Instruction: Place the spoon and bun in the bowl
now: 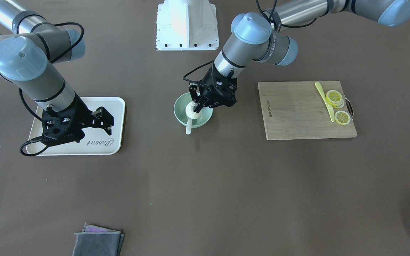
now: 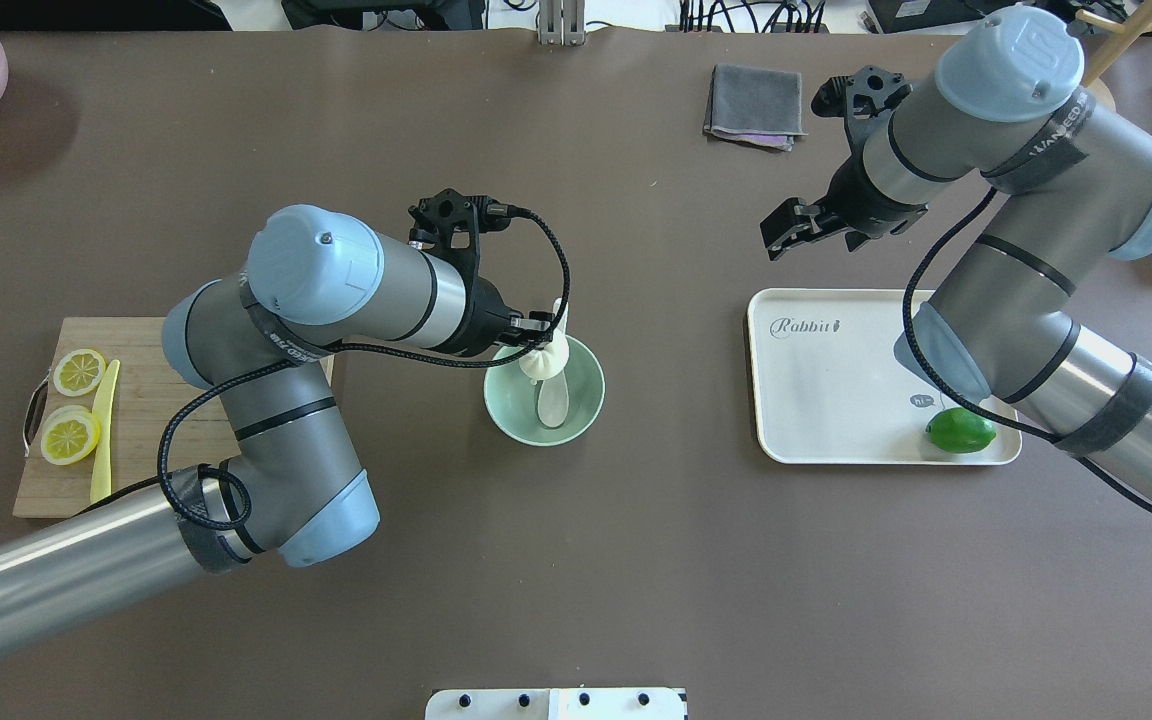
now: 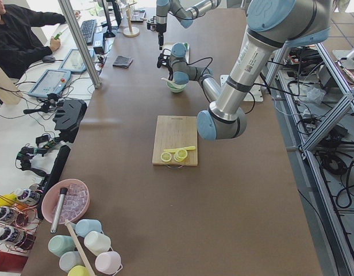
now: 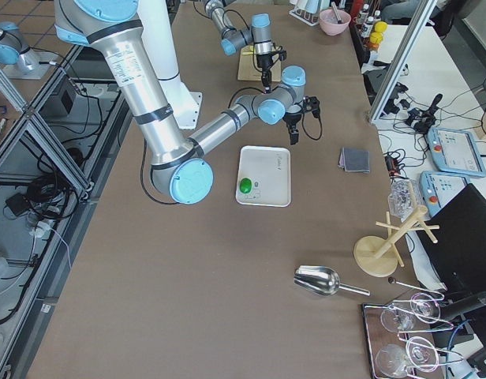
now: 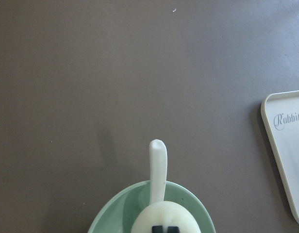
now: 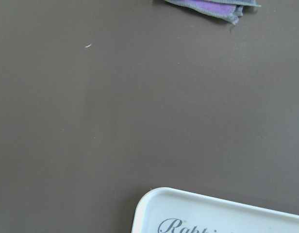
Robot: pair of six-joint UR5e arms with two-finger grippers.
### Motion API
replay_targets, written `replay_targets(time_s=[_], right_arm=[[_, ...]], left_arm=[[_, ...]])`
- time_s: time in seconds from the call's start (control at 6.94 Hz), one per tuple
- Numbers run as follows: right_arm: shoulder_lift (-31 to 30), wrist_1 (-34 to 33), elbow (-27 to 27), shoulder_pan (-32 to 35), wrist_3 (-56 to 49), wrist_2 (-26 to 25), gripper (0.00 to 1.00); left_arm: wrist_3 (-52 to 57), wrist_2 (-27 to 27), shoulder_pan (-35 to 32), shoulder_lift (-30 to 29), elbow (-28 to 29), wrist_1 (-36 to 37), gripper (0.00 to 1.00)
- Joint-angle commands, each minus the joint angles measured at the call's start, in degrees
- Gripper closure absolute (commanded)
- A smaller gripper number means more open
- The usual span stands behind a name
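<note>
The pale mint-green bowl (image 2: 586, 405) stands mid-table. The white spoon (image 2: 554, 400) lies in it, scoop inside and handle (image 5: 157, 162) sticking out over the far rim. My left gripper (image 2: 539, 338) reaches down into the bowl and is shut on the top of the white bun (image 2: 547, 364), which sits just above the spoon's scoop. In the left wrist view the fingertips (image 5: 159, 228) pinch the bun (image 5: 154, 216) over the bowl. My right gripper (image 2: 784, 228) is open and empty, hovering beyond the tray's far edge.
A white tray (image 2: 836, 400) with a green lime (image 2: 960, 430) lies right of the bowl. A wooden cutting board (image 2: 146, 345) with lemon slices (image 2: 71, 437) and a yellow knife (image 2: 103, 430) lies at the left. A folded grey cloth (image 2: 754, 104) lies at the far side.
</note>
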Motion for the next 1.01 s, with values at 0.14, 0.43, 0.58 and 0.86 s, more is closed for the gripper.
replay_targets(time_s=[0.14,0.43,0.58,0.86], right_arm=[[-0.8,-2.3,0.0,2.2,-0.6,1.0,0.0],[-2.5,-3.7,0.3,7.0,-3.4,3.4,0.0],[-6.1,-3.7,0.8,10.7,-10.0,5.0,0.0],[-13.9,-3.2,1.8,16.7,-18.1,5.1,0.0]], left_arm=[[-1.2,0.3,0.3,0.3,-0.2,-0.5,0.02],[0.5,0.3,-1.8,2.5,-4.4,3.3,0.02],[9.2,0.1,-6.4,3.8,-6.2,9.1,0.02],[21.6,-0.5,-17.5,5.5,-12.0,25.6,0.02]])
